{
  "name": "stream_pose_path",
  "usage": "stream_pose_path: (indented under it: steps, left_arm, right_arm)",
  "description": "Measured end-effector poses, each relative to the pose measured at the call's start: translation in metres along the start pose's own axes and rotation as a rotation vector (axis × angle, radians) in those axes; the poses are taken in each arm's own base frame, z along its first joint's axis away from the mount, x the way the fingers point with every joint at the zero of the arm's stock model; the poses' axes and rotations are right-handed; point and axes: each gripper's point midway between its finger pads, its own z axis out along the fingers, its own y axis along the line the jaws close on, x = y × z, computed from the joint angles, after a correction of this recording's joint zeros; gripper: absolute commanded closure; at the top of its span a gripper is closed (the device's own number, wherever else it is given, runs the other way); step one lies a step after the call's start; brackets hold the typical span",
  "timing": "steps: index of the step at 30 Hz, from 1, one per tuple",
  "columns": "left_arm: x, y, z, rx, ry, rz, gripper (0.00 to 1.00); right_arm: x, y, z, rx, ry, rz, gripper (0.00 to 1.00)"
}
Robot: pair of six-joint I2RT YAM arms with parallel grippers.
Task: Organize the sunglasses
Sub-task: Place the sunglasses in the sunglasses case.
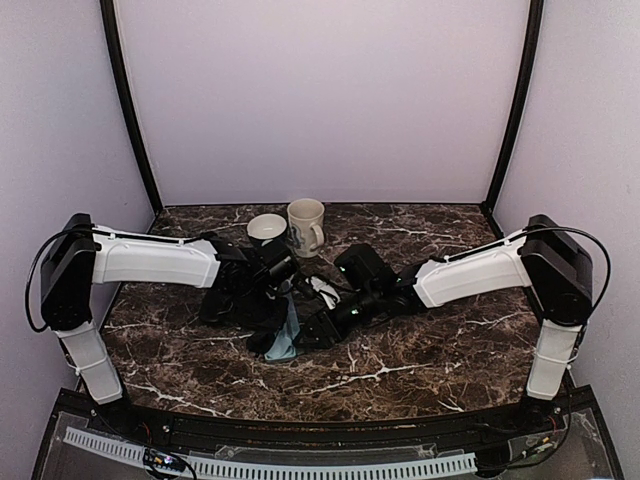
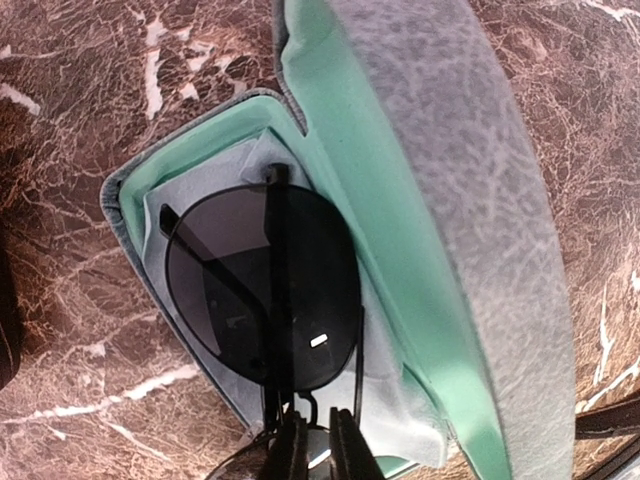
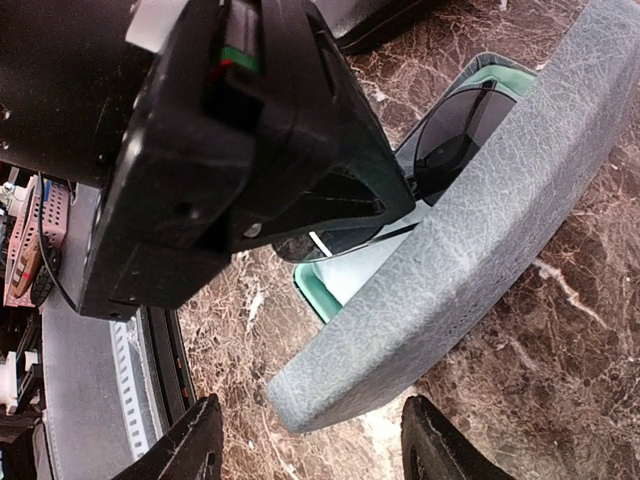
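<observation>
The black wire-framed sunglasses [image 2: 260,290] lie folded on a pale cloth inside the open grey-blue case [image 2: 470,200], which has mint lining. My left gripper [image 2: 312,445] is shut on their bridge at the case's near end. In the right wrist view one dark lens [image 3: 455,130] shows over the raised lid [image 3: 470,270]. My right gripper [image 3: 310,440] is open, with a finger on each side of the lid's end, not touching it. In the top view both grippers, left [image 1: 283,285] and right [image 1: 318,322], meet over the case [image 1: 287,342]. The brownish pair is not visible.
Two mugs [image 1: 266,230] [image 1: 306,225] stand at the back middle of the marble table [image 1: 420,360]. A dark object [image 1: 225,300] lies under the left arm, beside the case. The table's front edge with a cable tray [image 3: 100,400] is close in front of the case.
</observation>
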Motion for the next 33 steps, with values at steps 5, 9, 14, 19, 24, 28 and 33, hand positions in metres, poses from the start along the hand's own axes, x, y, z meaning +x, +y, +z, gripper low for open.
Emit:
stream_pose_path:
  steps: [5, 9, 14, 19, 24, 28, 33]
  left_arm:
    - [0.0012, 0.0008, 0.0015, -0.008, 0.009, -0.001, 0.96]
    - [0.0008, 0.0002, 0.0025, -0.012, 0.014, -0.001, 0.98]
    - [-0.0003, -0.0008, 0.0021, -0.011, 0.014, 0.0, 1.0]
    - [-0.0016, -0.0012, 0.0005, -0.014, 0.015, 0.0, 1.0]
    - [0.0, 0.0003, 0.0004, -0.021, 0.021, 0.001, 0.97]
    - [0.0011, 0.0028, 0.0001, -0.032, 0.025, 0.002, 0.89]
    - [0.0006, 0.0052, -0.0005, -0.046, 0.022, 0.004, 0.79]
  right_arm:
    - [0.0013, -0.0005, 0.0004, -0.001, 0.0, 0.0, 0.39]
    - [0.0034, -0.001, 0.0007, -0.002, 0.002, 0.001, 0.39]
    - [0.0046, -0.0007, 0.0009, -0.006, 0.003, 0.001, 0.39]
    - [0.0066, -0.0015, 0.0011, -0.006, 0.007, 0.004, 0.39]
    - [0.0065, -0.0015, 0.0008, -0.009, 0.007, 0.004, 0.39]
    - [0.0056, -0.0019, 0.0003, -0.011, 0.004, 0.005, 0.39]
    - [0.0048, -0.002, 0.0, -0.013, 0.002, 0.004, 0.39]
